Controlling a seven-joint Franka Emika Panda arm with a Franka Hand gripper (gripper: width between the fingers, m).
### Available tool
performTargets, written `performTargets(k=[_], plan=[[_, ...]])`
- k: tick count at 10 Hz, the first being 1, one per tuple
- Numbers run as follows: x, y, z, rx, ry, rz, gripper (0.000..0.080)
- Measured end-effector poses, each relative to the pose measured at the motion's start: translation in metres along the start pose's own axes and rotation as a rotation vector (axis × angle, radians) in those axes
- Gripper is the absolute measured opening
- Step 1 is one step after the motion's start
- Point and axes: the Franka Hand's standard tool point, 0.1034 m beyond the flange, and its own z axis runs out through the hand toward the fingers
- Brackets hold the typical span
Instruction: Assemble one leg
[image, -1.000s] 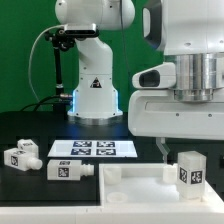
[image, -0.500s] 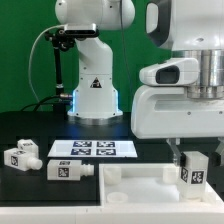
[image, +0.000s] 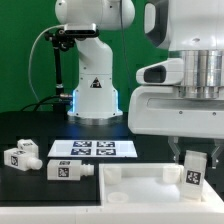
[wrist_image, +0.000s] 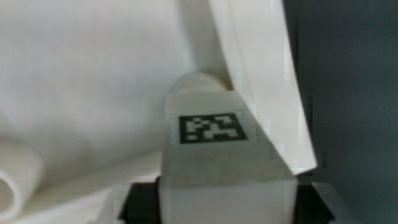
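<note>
Gripping a tagged white leg (image: 194, 170) between its fingers, my rig's hand (image: 193, 158) holds the part upright over a corner of the large white square panel (image: 135, 181). From the wrist camera I see the leg (wrist_image: 217, 140) clamped on both sides, the panel's raised rim running beside it. Three more legs (image: 21, 155) (image: 68, 170) lie on the black surface (image: 25, 180), well away from the hand, near the marker board (image: 92, 148).

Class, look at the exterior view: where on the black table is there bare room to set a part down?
Bare patch: between the marker board and the arm's base. Crowded: exterior view's left, three loose legs; and the right, where the gripper holds a leg over the panel.
</note>
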Motion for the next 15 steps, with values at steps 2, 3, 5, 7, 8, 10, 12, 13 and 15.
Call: performTargets(k=[2, 3, 5, 7, 8, 10, 12, 13, 15], plan=[[0.0009, 0.0037, 0.0023, 0.032, -0.043, 0.393, 0.0293], [0.0019, 0.0055, 0.0025, 0.052, -0.077, 0.553, 0.0293], [-0.0009, 0.0046, 0.0029, 0.058, -0.086, 0.623, 0.0293], [-0.0009, 0.005, 0.0032, 0.059, -0.085, 0.577, 0.0293], [-0.0023, 0.0035, 0.0028, 0.052, -0.072, 0.465, 0.0476], [-0.0016, 0.0001, 0.0024, 0.057, -0.031, -0.019, 0.059], [-0.0038, -0.0009, 0.0031, 0.051, -0.027, -0.183, 0.0646], [-0.0024, 0.0005, 0.0031, 0.049, -0.024, -0.254, 0.0646], [-0.0023, 0.0006, 0.003, 0.04, -0.019, -0.43, 0.0648]])
